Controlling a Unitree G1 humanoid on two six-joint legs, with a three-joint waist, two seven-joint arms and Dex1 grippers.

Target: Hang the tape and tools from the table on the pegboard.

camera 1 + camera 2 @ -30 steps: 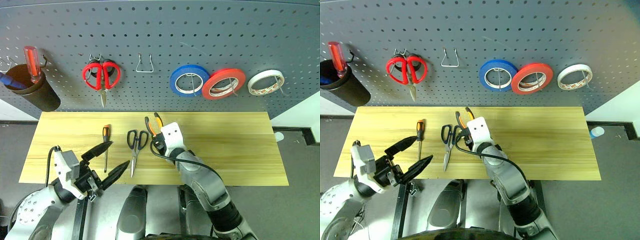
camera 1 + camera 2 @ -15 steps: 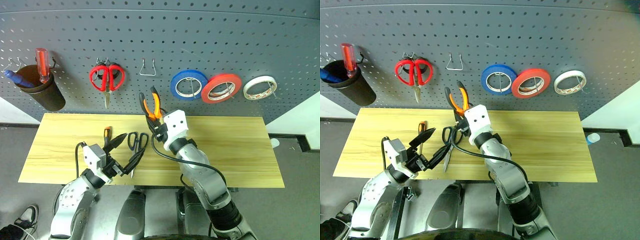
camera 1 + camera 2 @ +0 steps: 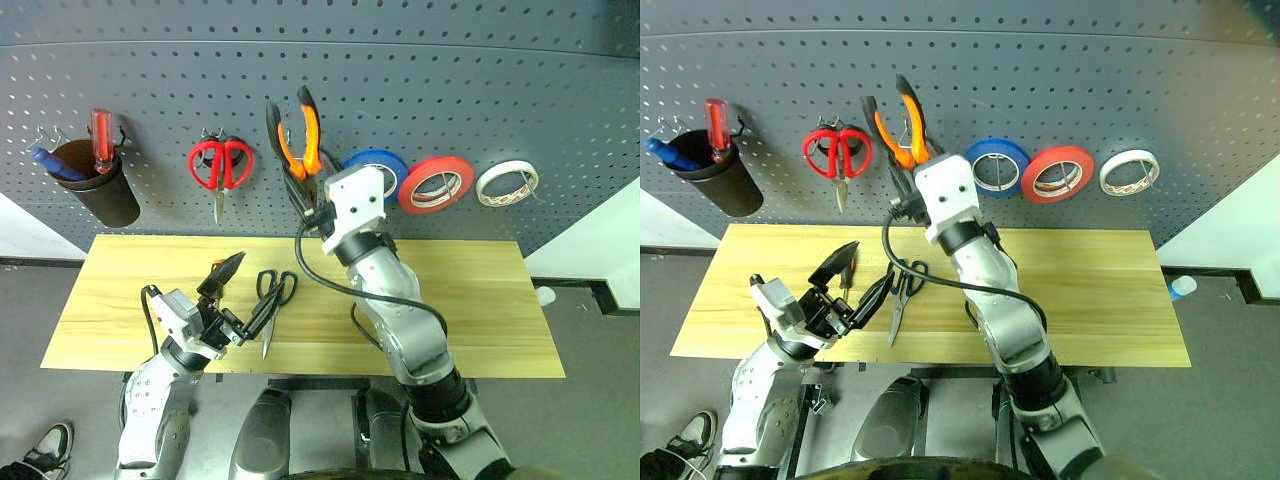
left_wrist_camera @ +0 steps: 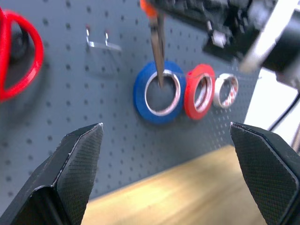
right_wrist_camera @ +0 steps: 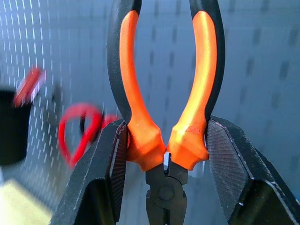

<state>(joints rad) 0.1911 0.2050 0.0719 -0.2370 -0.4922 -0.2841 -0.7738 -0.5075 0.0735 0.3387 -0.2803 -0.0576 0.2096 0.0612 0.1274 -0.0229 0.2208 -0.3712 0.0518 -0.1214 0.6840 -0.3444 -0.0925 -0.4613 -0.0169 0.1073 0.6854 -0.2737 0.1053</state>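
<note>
Dark grey perforated pegboard (image 3: 480,90) across upper frame; light yellowish wood surface (image 3: 470,300) across the middle. Right tool (image 3: 308,205) at upper centre, clamped on orange-and-black long-nose pliers (image 3: 292,135), handles up against the board. Left tool (image 3: 243,292) at lower left, fingers wide apart, over dark-handled steel scissors (image 3: 272,300). Bright red tape roll (image 3: 436,184) hung at upper right.

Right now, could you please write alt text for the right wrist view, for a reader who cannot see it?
The right gripper clamps the pliers between its two black fingers, orange and black handles pointing up and spread apart. Behind stands the grey pegboard, where red-handled scissors hang.
</note>
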